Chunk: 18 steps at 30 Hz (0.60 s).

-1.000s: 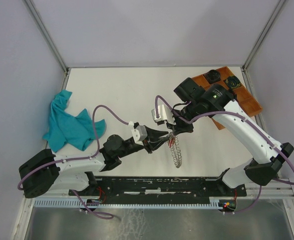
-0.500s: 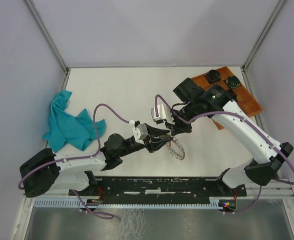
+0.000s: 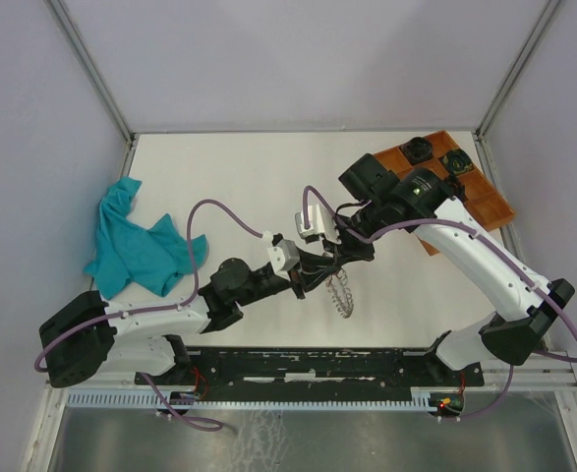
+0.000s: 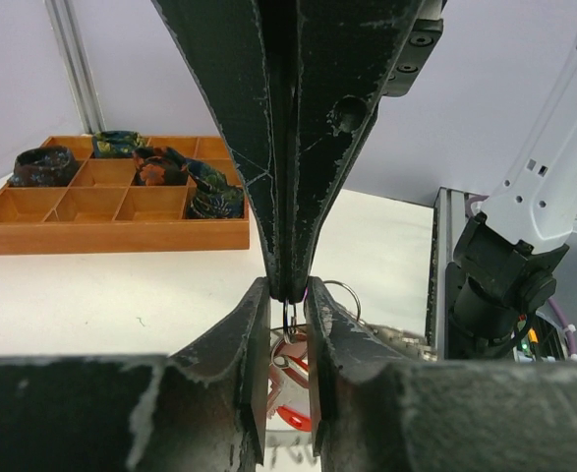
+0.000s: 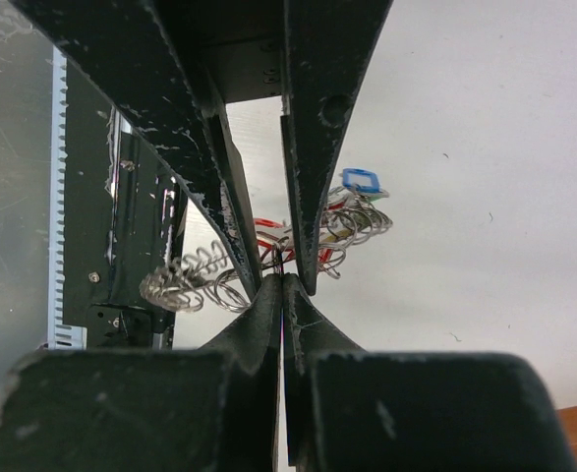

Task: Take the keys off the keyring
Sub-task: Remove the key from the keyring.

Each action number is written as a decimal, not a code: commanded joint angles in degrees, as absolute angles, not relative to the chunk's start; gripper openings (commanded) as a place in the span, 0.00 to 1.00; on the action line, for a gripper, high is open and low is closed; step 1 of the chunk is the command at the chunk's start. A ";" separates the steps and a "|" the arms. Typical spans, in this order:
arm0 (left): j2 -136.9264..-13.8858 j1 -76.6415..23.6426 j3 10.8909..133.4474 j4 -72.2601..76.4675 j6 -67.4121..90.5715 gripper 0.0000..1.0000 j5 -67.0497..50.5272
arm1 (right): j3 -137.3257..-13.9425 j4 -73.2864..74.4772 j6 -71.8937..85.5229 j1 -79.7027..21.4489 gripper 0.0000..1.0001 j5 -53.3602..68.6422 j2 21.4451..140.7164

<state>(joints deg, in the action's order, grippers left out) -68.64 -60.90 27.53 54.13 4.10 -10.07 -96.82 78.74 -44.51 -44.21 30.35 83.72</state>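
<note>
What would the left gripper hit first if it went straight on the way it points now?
The right gripper, almost at once: its shut fingertips, pinching a small ring, sit between the open tips of the left gripper. The wooden tray lies well beyond, though depth is hard to judge.

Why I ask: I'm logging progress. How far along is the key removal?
Done: nothing visible; the keys, red- and blue-tagged, are all bunched at the keyring. In hand: the right gripper is shut on a small ring; the left gripper flanks it, grip unclear. Left: every key.
</note>
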 commanded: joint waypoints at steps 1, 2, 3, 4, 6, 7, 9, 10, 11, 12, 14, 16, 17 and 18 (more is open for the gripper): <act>-67.96 -61.06 30.59 49.39 3.10 0.22 -8.85 | -97.38 76.65 -43.33 -44.57 0.01 33.05 81.53; -67.68 -61.05 30.71 48.61 2.82 0.22 -8.83 | -97.36 76.64 -43.32 -44.57 0.01 32.86 81.50; -67.39 -61.00 30.84 47.89 2.38 0.22 -8.83 | -97.39 76.63 -43.33 -44.56 0.01 32.73 81.52; -67.07 -61.04 30.97 47.10 2.04 0.22 -8.79 | -97.44 76.64 -43.31 -44.56 0.01 32.68 81.51; -66.37 -61.04 31.02 45.72 1.49 0.23 -8.64 | -97.55 76.66 -43.33 -44.56 0.01 32.45 81.52; -65.95 -61.00 31.04 45.22 1.23 0.22 -8.50 | -97.56 76.69 -43.33 -44.55 0.01 32.44 81.49; -65.32 -61.02 31.05 44.49 0.74 0.23 -8.01 | -97.56 76.73 -43.37 -44.56 0.01 32.48 81.44; -64.92 -61.00 31.05 43.97 0.52 0.23 -7.57 | -97.56 76.73 -43.34 -44.56 0.01 32.46 81.46; -64.52 -61.04 31.10 43.50 0.31 0.23 -7.30 | -97.49 76.73 -43.41 -44.56 0.01 32.44 81.40; -64.17 -61.01 31.11 42.88 0.08 0.23 -7.11 | -97.55 76.76 -43.37 -44.60 0.01 32.52 81.41; -63.68 -61.02 31.24 42.05 -0.20 0.23 -6.95 | -97.56 76.74 -43.42 -44.56 0.01 32.53 81.30; -63.26 -61.00 31.36 41.34 -0.62 0.24 -6.94 | -97.64 76.78 -43.42 -44.56 0.01 32.57 81.30; -63.08 -61.01 31.43 40.86 -0.74 0.24 -7.09 | -97.62 76.79 -43.42 -44.56 0.01 32.57 81.37; -62.90 -61.00 31.58 40.46 -0.91 0.24 -7.12 | -97.64 76.80 -43.42 -44.56 0.01 32.53 81.35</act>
